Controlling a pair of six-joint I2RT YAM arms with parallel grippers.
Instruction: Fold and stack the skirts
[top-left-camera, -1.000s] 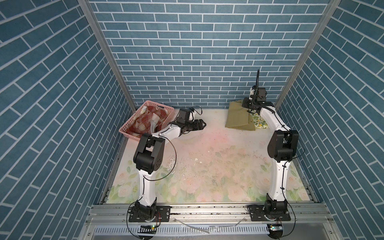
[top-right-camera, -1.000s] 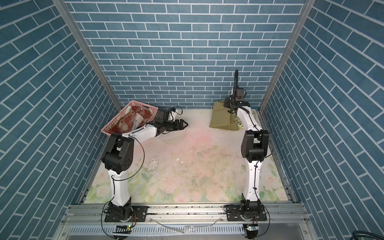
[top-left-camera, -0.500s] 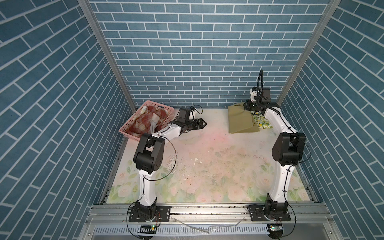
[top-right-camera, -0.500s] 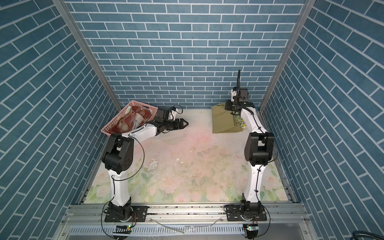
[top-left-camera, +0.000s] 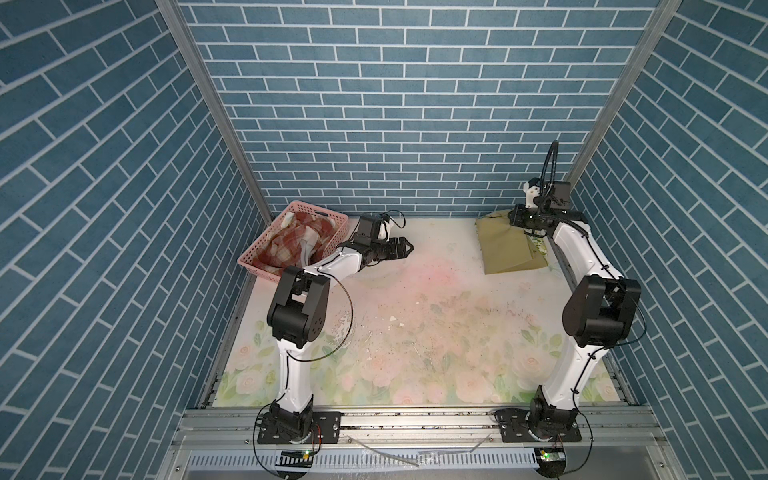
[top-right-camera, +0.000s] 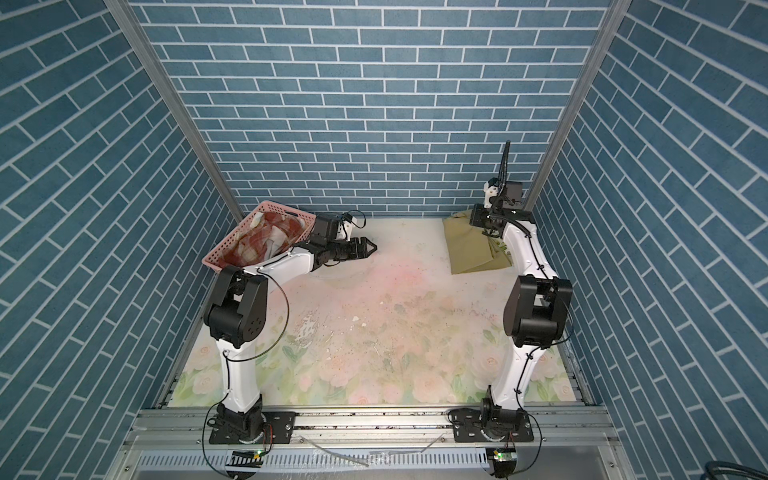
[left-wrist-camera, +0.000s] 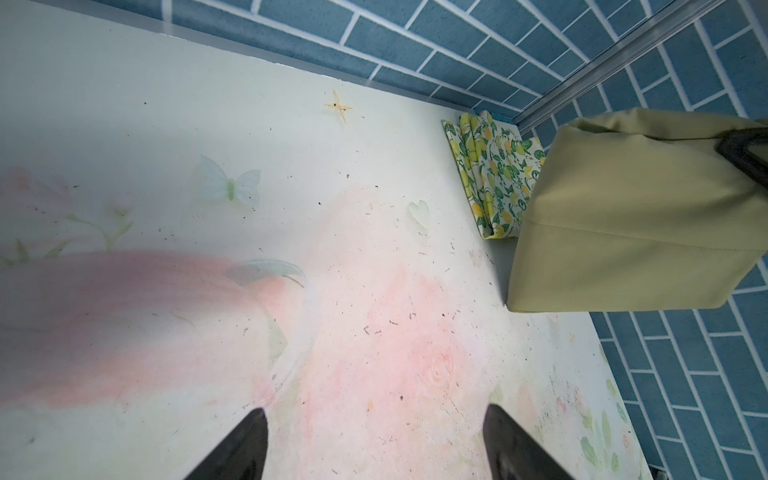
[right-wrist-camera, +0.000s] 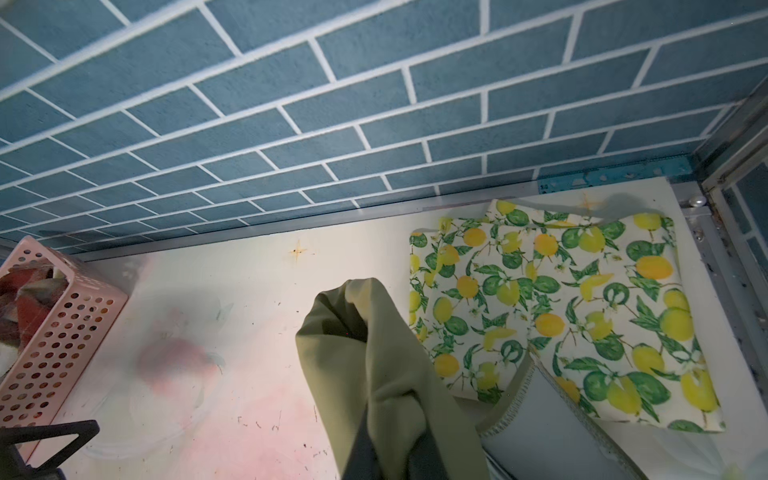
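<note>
One claw (top-left-camera: 523, 222), the right, pinches the olive skirt (top-left-camera: 503, 251).

Both top views: bright, even, diffuse light from above, no glare. Shadows on the tabletop (top-left-camera: 415, 316) are faint and soft-edged. The wide-angle lens splays the brick walls (top-left-camera: 104, 208) outward at the frame edges; centre is sharp.

Left wrist view: well lit, tabletop specks crisp. Left fingers (left-wrist-camera: 237, 449) are black and soft, too near the lens. One pink patch looks smeared. Grey shadow lies beside the olive skirt (left-wrist-camera: 623, 216).

Right wrist view: dimmer. Olive skirt is soft-focus with dark folds. Lemon skirt (right-wrist-camera: 582, 311) is sharp, with shadow on the tabletop's far right corner just past it. Brick lines bow.
</note>
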